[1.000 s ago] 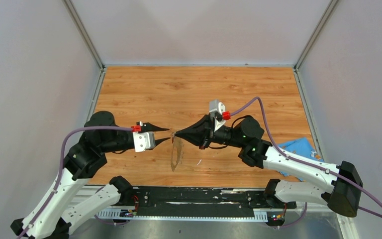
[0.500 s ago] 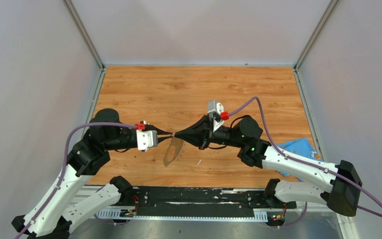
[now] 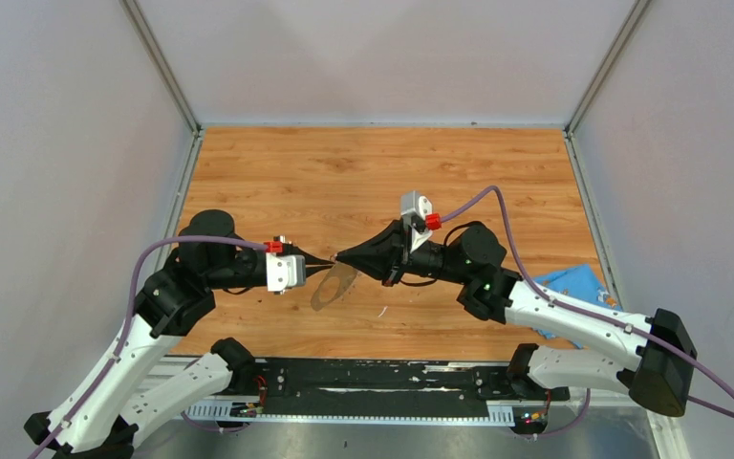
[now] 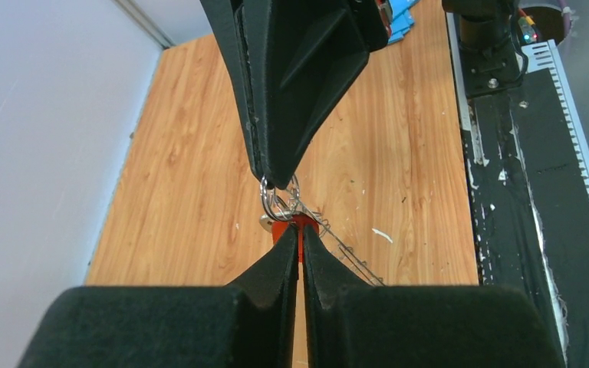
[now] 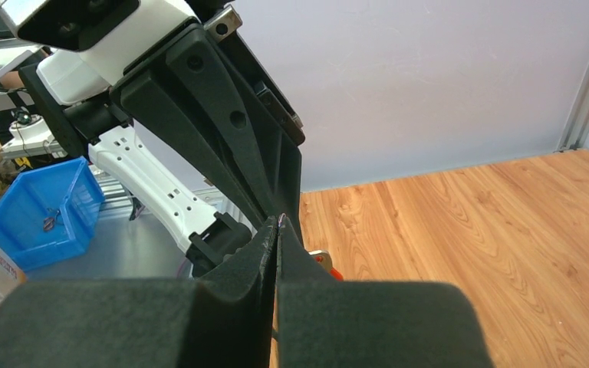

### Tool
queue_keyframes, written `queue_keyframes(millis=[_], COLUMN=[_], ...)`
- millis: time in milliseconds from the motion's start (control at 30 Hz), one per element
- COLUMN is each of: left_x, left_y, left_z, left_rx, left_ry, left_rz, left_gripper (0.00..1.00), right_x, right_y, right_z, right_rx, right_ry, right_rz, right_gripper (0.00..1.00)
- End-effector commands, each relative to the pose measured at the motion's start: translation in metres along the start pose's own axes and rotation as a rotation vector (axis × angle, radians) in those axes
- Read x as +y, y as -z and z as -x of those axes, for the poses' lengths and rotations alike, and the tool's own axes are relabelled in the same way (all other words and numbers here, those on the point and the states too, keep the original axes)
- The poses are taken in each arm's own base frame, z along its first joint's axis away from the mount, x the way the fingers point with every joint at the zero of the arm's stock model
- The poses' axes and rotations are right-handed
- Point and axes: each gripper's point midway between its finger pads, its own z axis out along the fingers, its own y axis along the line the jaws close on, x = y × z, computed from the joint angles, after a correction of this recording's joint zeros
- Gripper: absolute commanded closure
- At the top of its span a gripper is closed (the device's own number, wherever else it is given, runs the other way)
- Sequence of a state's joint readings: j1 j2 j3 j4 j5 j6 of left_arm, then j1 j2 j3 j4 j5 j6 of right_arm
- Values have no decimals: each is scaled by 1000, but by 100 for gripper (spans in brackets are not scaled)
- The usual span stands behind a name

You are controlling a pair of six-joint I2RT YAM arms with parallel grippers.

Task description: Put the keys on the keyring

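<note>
Left claw (image 3: 328,260) and right claw (image 3: 340,256) met tip to tip at frame centre in the top view, raised above the table (image 3: 344,172). The tips were almost touching.

Left claw: fingers pinched nearly together, the key's red head just beyond their tips, with only a thin slit between the fingers.

Right claw: fully closed, pinching small metal loops at the top of the keyring (image 4: 349,251). From there the ring's thin jagged wire slanted down toward the lower right of the left wrist view. In the top view it hung just below the two tips.

Edges: the claws were well apart from the left, right and far walls, with wood showing all around them. The black base rail (image 3: 373,373) at the table's near edge sat closer, below the tips. A blue cloth (image 3: 573,287) lay at the right edge beside the right arm, well apart from the claws. A thin white sliver (image 3: 380,312) lay on the wood just lower right of the ring.

Surface: orange wood grain. Room: plain grey walls with metal corner posts. A blue bin (image 5: 38,203) showed off the table at the left of the right wrist view.
</note>
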State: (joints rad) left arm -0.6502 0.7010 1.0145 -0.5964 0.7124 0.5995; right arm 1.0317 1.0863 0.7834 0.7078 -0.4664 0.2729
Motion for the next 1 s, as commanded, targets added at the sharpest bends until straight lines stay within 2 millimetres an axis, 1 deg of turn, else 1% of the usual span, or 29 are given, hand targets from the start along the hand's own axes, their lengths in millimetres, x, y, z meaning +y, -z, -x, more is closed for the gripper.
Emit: queue_keyframes(millis=[0,300,400,467,533,633,700,767,867,933,967], left_x=[-5,-11,-11,-9,-2,3,2,2,2,1,-1], left_y=[-1,-2,1,6,14,25,29,28,19,11,7], left_z=[3,11,16,18,23,32,38,39,33,28,26], left_rx=[-25,-56,-66,-55,-38,-38,-50,-52,-33,-21,-17], left_ry=[-19,-16,-13,-17,-16,4,28,64,152,208,232], left_rz=[-30,-69,-65,-40,13,73,82,77,56,27,9], left_gripper=[94,93,88,80,74,71,66,60,52,53,56], right_x=[2,-2,0,3,5,12,17,23,31,32,33], right_y=[1,0,0,1,3,5,5,5,3,2,2], right_z=[29,23,22,22,21,21,22,22,22,23,24], right_rx=[-78,-62,-59,-58,-54,-54,-54,-50,-43,-40,-41], right_ry=[43,46,46,49,53,67,78,86,88,87,89], right_rz=[-15,-28,-20,-7,4,40,75,112,156,169,171], right_gripper=[100,100,100,100,100,100,100,100,100,100,100])
